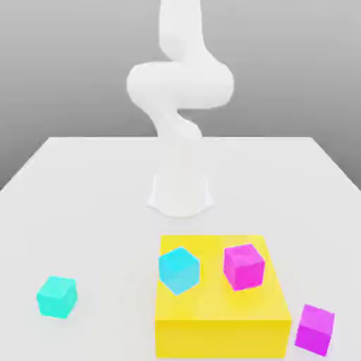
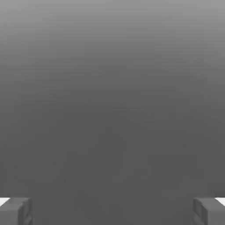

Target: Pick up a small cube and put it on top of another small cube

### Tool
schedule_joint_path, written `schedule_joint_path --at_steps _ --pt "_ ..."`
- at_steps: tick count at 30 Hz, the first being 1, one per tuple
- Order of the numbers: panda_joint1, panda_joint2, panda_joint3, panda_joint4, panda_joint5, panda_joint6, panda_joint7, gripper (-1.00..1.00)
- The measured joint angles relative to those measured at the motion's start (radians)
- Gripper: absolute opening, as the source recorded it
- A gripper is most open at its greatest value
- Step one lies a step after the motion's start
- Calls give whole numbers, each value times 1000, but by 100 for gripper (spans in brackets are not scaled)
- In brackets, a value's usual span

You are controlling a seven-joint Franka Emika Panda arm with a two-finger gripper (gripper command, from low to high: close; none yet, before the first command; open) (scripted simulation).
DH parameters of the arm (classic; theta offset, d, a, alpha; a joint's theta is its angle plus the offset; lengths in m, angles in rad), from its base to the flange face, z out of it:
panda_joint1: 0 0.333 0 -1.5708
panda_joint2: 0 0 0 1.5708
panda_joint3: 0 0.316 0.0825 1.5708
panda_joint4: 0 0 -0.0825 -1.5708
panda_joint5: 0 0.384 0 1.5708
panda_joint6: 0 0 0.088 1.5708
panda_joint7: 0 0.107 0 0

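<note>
The small turquoise cube [image 1: 56,296] rests on the white table [image 1: 92,211] toward the exterior view's left, near the front edge. A bluer cyan cube [image 1: 178,269] and a magenta cube [image 1: 244,266] sit side by side on top of a large yellow block [image 1: 222,314]. Another magenta cube [image 1: 314,328] lies on the table at the exterior view's right of that block. My gripper [image 2: 112,212] is open in the hand view, its grey fingers [image 2: 17,212] far apart with nothing between them, facing a plain grey background.
The white arm [image 1: 180,92] rises from its base [image 1: 180,194] at the table's middle, behind the yellow block. Bare table surface lies between the turquoise cube and the yellow block.
</note>
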Motion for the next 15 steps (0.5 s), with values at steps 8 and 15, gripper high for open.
schedule_joint_path --at_steps 8,15 --pt "-20 293 -138 -87 21 139 -120 0" --pt "-51 547 -247 -162 73 258 -248 0"
